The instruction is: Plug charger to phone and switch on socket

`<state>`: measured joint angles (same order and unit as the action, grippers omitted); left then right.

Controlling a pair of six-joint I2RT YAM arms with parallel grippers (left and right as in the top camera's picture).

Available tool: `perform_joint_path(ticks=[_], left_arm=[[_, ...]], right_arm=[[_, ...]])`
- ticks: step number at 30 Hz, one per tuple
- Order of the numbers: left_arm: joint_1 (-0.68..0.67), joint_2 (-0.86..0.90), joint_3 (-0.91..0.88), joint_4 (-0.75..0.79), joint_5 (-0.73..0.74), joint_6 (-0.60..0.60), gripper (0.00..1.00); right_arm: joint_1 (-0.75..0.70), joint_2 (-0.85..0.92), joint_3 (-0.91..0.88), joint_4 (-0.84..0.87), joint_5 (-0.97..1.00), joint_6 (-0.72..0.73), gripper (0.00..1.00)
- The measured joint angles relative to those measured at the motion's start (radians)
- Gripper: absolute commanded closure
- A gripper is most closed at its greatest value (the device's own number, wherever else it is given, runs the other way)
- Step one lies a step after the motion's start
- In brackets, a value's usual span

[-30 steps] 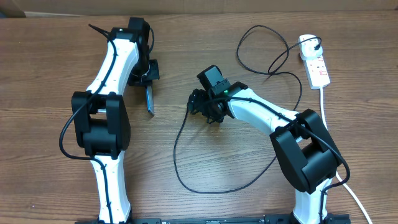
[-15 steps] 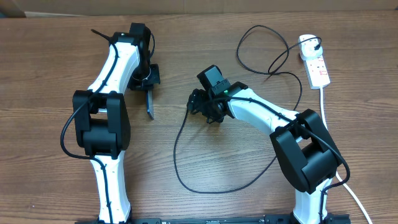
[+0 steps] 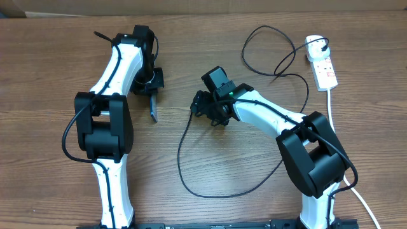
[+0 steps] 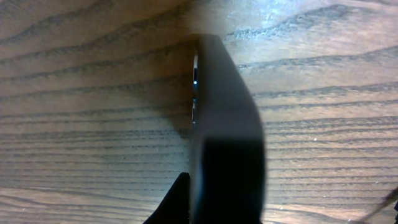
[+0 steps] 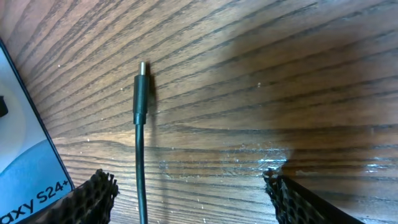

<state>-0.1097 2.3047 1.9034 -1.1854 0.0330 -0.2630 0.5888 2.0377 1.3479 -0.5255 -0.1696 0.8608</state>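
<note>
My left gripper (image 3: 152, 88) is shut on the phone (image 3: 153, 107) and holds it up on its edge on the table. In the left wrist view the phone (image 4: 227, 124) is a dark slab seen edge-on between the jaws. My right gripper (image 3: 199, 105) is open just right of the phone. In the right wrist view its fingers (image 5: 189, 183) straddle the charger's thin black cable, and the connector tip (image 5: 142, 92) lies on the wood ahead of them, untouched. The phone's blue-white screen (image 5: 25, 155) shows at the left. The charger cable (image 3: 179, 152) loops across the table to the white socket (image 3: 322, 63).
The socket's thick white cord (image 3: 337, 137) runs down the right edge past the right arm's base. The charger's white plug (image 3: 324, 44) sits at the socket's far end. A cable loop (image 3: 270, 51) lies at the back right. The table is brown wood.
My left gripper has shifted slightly towards me with the phone still in it. My right gripper has barely moved.
</note>
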Motion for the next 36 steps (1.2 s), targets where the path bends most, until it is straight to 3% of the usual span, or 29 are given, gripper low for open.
perform_joint_path(ticks=[7, 21, 31, 36], left_arm=[[0.0, 0.0, 0.0, -0.019, 0.0, 0.0, 0.96], [0.0, 0.0, 0.013, -0.068, 0.001, -0.017, 0.96], [0.034, 0.002, 0.309, -0.201, 0.031, -0.099, 0.96], [0.066, 0.002, 0.343, -0.219, 0.076, -0.117, 0.96]], right_arm=[[0.0, 0.0, 0.0, 0.0, 0.0, 0.0, 0.19], [0.0, 0.0, 0.0, 0.005, 0.0, 0.0, 0.21], [-0.025, 0.0, 0.014, 0.019, -0.097, -0.005, 0.34], [-0.055, 0.002, 0.063, -0.032, -0.119, -0.019, 0.37]])
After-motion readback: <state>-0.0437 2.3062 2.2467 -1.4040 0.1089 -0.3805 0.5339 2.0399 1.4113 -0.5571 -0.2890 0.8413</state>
